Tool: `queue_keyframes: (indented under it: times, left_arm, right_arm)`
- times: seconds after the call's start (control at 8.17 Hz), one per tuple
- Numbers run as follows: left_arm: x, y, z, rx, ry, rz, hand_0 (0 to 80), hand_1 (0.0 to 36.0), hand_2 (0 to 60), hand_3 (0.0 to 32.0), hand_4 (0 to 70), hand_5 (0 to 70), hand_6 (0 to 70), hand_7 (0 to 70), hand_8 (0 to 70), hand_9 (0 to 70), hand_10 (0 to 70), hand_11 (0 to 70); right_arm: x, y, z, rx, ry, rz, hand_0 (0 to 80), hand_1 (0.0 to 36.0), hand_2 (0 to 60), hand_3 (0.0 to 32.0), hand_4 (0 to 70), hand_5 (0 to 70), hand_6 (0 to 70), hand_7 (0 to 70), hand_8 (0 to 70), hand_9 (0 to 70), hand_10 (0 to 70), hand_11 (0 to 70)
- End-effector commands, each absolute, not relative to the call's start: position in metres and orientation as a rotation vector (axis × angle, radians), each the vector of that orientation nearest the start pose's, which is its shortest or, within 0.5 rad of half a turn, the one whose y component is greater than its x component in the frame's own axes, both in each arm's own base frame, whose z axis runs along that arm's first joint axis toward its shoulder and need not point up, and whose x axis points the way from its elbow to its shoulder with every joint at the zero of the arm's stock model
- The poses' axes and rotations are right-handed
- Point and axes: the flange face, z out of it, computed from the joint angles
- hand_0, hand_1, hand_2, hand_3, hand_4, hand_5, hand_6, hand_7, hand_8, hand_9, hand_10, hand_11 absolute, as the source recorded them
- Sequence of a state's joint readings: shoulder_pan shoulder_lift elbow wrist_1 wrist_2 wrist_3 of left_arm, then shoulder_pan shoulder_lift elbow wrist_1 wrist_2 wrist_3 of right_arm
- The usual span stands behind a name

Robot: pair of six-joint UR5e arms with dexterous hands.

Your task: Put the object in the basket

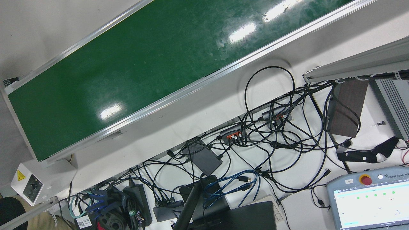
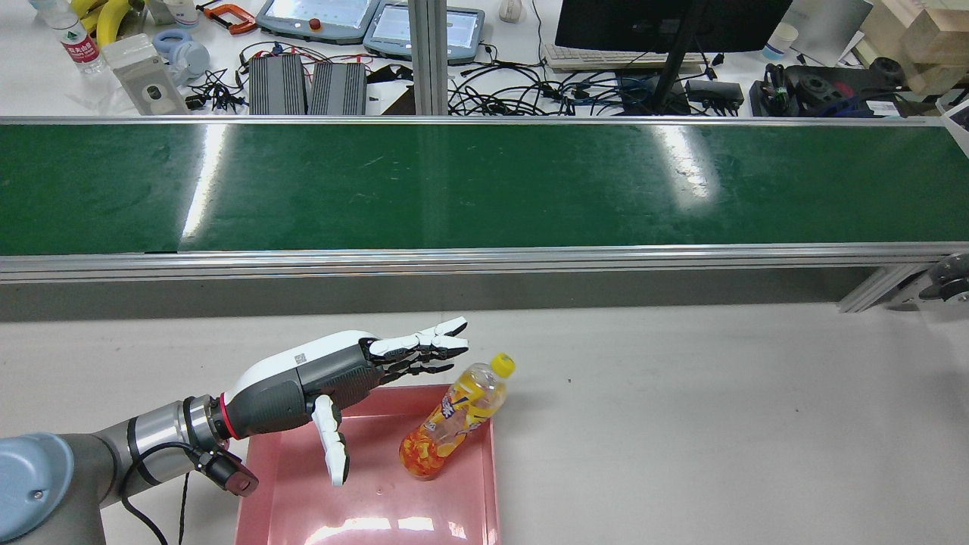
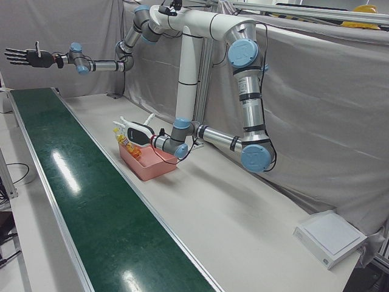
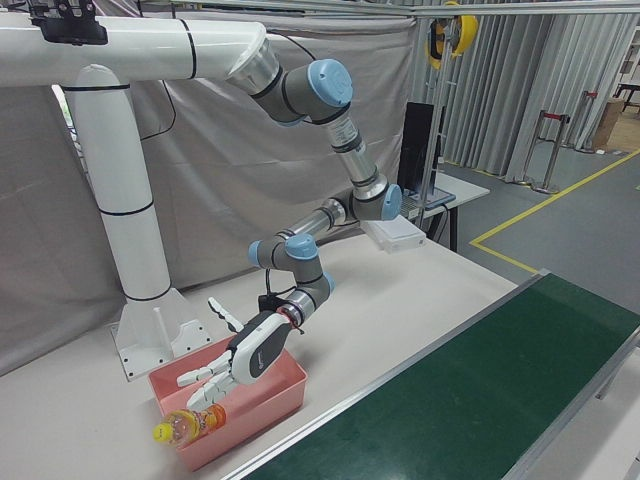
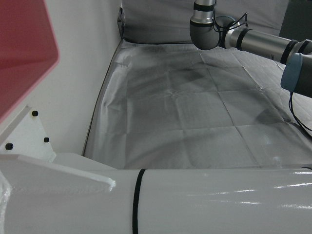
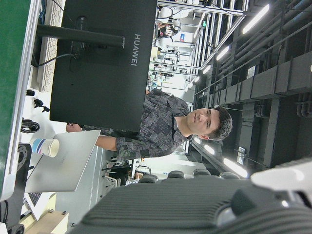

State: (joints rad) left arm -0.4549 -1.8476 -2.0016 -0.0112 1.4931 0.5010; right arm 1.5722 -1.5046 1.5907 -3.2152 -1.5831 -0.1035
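Pink basket [image 2: 469, 499] sits at the desk's [image 2: 719, 424] near edge; inside, an orange drink bottle [image 2: 453, 418] leans on the right wall, yellow cap [image 2: 503, 365] pointing far-right past the rim, label unreadable. Left hand [image 2: 341, 375] hovers just left, fingers [image 2: 424, 347] spread, empty. Far off, right hand [image 3: 24, 57] fingers apart. Beyond the green conveyor [image 2: 484, 185], a monitor [image 6: 105, 63] reads HUAWEI.

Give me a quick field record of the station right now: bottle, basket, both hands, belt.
bottle: orange drink bottle with a yellow cap, leaning in the basket, neck over the far rim
basket: pink, on the table beside the belt
left hand: open, above the basket, fingertips by the bottle, not gripping
right hand: open, raised far off
belt: green, nothing on it
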Motion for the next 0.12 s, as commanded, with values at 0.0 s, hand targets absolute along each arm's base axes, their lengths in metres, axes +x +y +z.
queue_keyframes:
  times: [0.0]
  left_arm:
    - [0.4118, -0.3875, 0.3151, -0.660, 2.385, -0.846, 47.0, 7.0, 0.0, 0.0, 17.5, 16.9, 0.0, 4.1, 8.0, 11.3, 7.8, 12.1]
  right_arm:
    - [0.1329, -0.5201, 0.6506, -0.106, 2.293, -2.260, 0.0, 0.0, 0.0, 0.0, 0.0, 0.0, 0.0, 0.0, 0.0, 0.0, 0.0, 0.0]
